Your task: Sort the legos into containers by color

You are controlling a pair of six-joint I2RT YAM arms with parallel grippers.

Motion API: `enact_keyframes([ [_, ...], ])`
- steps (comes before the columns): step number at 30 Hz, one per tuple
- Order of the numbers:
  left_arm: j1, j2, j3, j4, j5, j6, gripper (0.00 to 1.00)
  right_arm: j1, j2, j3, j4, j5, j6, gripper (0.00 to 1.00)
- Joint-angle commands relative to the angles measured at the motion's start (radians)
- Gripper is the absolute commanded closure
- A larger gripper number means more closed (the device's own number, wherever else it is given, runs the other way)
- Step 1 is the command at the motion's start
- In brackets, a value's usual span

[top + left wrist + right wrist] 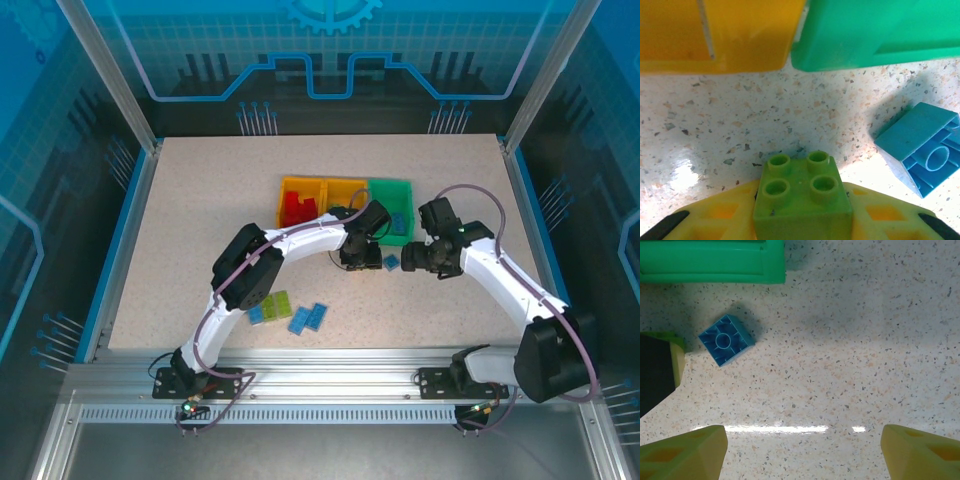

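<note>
Left jaws are gripping a green lego (800, 195). In the left wrist view it is sitting studs-up right between the two yellow fingers (715, 220), which are touching it on both sides, at the level of the bench (200, 220). Ahead of that grip the walls of the containers are showing: an orange-yellow bin (715, 35) on the left and the green bin (880, 30) on the right.

A blue lego (920, 147) is lying tipped over just right of the held one, hollow underside facing the camera and not touching it. In the top view it is sitting on the bench (391, 262) between the two arms, just in front of the green bin (392, 190).

Right jaws are standing open. The fingertips (680, 455) are spread wide at the bottom corners of the right wrist view with bare bench between them. The blue lego (726, 340) is lying ahead of them and off to the left, well outside the gap.

Red legos (296, 207) are lying in the leftmost bin. Loose legos (290, 312), blue and green, are lying near the bench's front edge.
</note>
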Motion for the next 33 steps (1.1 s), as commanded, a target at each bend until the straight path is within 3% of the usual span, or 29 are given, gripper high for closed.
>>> enact_keyframes([
  [1,0.005,-0.049,-0.032,-0.017,-0.019,0.023,0.61,0.033,-0.025,-0.028,0.051,-0.027,0.024,0.19],
  [9,0.036,-0.174,-0.085,-0.032,-0.062,0.049,0.62,0.138,0.061,-0.07,0.144,-0.012,0.014,0.21],
  [17,0.13,-0.275,-0.093,-0.047,-0.092,0.095,0.61,0.17,0.22,-0.047,0.216,-0.016,-0.041,0.22],
  [26,0.248,-0.127,0.101,-0.09,-0.05,0.165,0.6,0.17,0.414,0.102,0.22,0.009,-0.076,0.23],
  [33,0.27,-0.044,0.193,-0.088,-0.012,0.173,0.53,0.169,0.526,0.166,0.202,0.029,-0.112,0.29],
])
